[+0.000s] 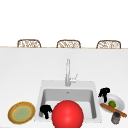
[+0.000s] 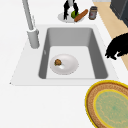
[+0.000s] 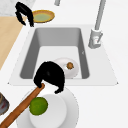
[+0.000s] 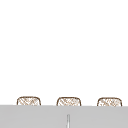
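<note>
White desk (image 1: 22, 75) all around a steel sink (image 2: 98, 55). Right robot hand (image 3: 50, 76) hovering with fingers curled down over the rim of a glossy white plate (image 3: 72, 107), holding nothing; just beneath, round green lime (image 3: 38, 106), long brown baguette (image 3: 21, 107) laid across. Left robot hand (image 1: 45, 111) idle, curled, beside woven yellow plate (image 1: 21, 113). Red ball (image 1: 67, 114) up front.
</note>
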`<state>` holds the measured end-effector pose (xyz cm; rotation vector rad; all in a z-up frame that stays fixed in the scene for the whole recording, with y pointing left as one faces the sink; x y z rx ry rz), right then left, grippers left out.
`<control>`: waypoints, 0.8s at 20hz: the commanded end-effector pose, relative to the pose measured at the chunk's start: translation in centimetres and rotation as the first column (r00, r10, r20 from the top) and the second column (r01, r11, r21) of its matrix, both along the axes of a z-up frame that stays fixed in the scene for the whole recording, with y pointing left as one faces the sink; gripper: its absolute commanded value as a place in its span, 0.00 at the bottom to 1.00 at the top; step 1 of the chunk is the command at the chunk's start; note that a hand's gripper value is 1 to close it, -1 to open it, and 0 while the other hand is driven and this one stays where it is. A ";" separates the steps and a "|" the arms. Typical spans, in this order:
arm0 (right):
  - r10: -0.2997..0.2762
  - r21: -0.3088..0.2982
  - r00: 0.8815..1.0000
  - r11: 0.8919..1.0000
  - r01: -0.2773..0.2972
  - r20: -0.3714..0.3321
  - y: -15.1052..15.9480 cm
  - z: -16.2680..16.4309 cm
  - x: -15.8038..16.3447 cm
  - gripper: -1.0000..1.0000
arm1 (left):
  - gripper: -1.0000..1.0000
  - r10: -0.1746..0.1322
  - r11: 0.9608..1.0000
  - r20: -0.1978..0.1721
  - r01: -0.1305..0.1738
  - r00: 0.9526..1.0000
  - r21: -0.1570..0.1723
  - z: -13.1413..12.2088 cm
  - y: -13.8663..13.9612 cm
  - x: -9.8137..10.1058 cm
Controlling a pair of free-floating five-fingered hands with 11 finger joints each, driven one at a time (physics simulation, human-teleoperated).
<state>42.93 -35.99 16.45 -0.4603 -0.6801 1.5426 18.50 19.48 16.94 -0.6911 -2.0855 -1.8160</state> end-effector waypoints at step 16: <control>0.087 0.048 0.996 0.995 -0.086 -0.025 -7.3 2.0 0.3 0.00 | 0.50 0.000 1.000 0.000 0.000 1.000 0.000 0.0 0.0 0.0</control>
